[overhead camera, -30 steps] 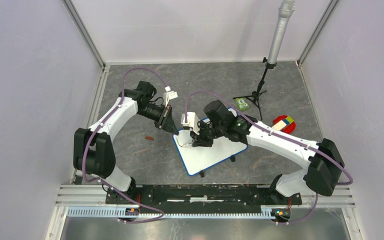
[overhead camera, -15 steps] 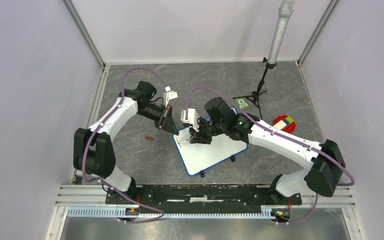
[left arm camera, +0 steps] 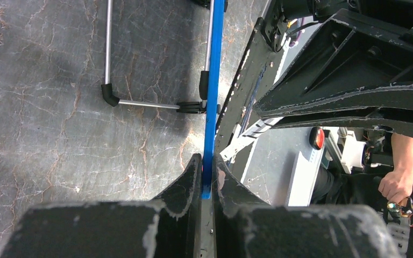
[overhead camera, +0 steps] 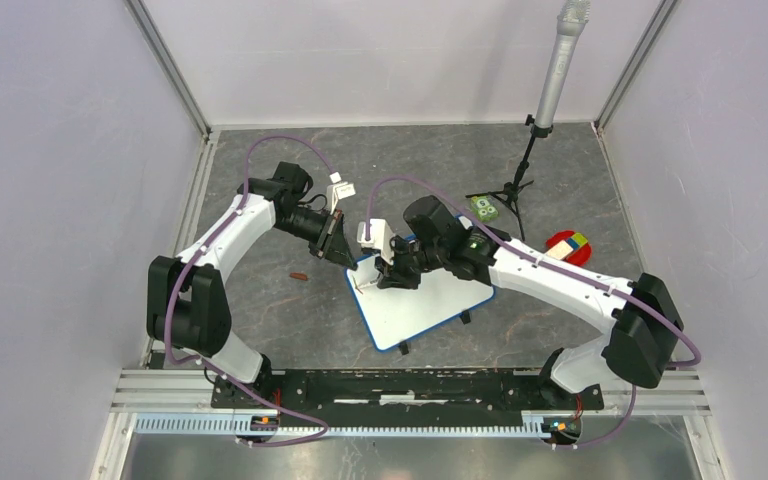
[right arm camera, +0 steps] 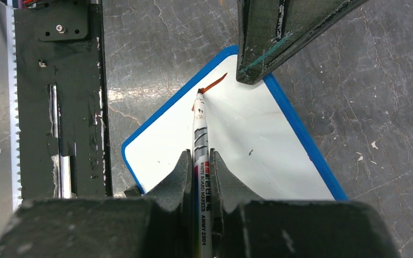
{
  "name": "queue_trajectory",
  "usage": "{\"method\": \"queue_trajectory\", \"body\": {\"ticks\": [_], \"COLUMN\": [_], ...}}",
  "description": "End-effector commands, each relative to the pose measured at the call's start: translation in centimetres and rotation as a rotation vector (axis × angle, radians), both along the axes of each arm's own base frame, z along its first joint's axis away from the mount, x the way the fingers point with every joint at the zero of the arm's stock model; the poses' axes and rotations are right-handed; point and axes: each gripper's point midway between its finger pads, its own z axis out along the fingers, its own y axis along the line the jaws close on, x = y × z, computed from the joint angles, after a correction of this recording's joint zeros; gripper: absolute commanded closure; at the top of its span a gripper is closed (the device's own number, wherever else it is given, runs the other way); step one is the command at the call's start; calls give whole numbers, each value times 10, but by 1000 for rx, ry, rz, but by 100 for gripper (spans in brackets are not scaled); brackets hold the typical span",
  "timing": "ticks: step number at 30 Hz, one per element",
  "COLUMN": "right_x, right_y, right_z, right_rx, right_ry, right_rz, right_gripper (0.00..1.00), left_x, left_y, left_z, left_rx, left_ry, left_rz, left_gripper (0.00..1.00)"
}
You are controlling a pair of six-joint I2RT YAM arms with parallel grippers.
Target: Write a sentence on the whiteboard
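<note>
The whiteboard (overhead camera: pixel 422 306), white with a blue frame, lies tilted on the grey table between the arms. My left gripper (overhead camera: pixel 345 256) is shut on the frame's (left arm camera: pixel 213 80) edge at the far left corner; in the left wrist view the jaws (left arm camera: pixel 208 173) pinch the blue strip. My right gripper (overhead camera: pixel 390 275) is shut on a whiteboard marker (right arm camera: pixel 200 129), whose tip touches the board (right arm camera: pixel 247 145) near that corner. Of the sentence, only one short reddish-brown stroke (right arm camera: pixel 215 83) shows beside the tip; no letters can be read.
A small brown cap (overhead camera: pixel 299 276) lies on the table left of the board. A microphone on a tripod (overhead camera: pixel 550 80) stands at the back right, with a green object (overhead camera: pixel 483 208) and a red bowl (overhead camera: pixel 568 247) nearby. The black rail (overhead camera: pixel 400 385) runs along the near edge.
My right gripper with the marker has shifted a little left and away, toward the board's far left corner. The left arm and the board have stayed put.
</note>
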Motion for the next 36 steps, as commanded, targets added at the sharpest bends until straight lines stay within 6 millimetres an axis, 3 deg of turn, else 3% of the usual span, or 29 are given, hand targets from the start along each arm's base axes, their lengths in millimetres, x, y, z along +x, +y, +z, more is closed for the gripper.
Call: {"method": "queue_trajectory", "body": {"ticks": [1, 10, 24, 31, 36], "right_x": [13, 20, 21, 32, 28], "right_y": [1, -16, -4, -3, -9], "right_z": [17, 19, 53, 39, 22], "right_rx": [17, 16, 101, 65, 30], "right_ry": [-67, -70, -98, -106, -84], "right_rz": [-29, -61, -42, -76, -74], "right_gripper": [100, 100, 100, 100, 100], "left_x": [-1, -1, 1, 0, 0], "left_y": [-1, -1, -1, -1, -1], "left_z": [7, 7, 8, 8, 7], "left_rx": [-9, -9, -12, -13, -13], "left_ry": [-44, -43, -41, -42, -42], "left_rz": [-15, -15, -13, -14, -16], "left_gripper": [98, 98, 98, 98, 98]}}
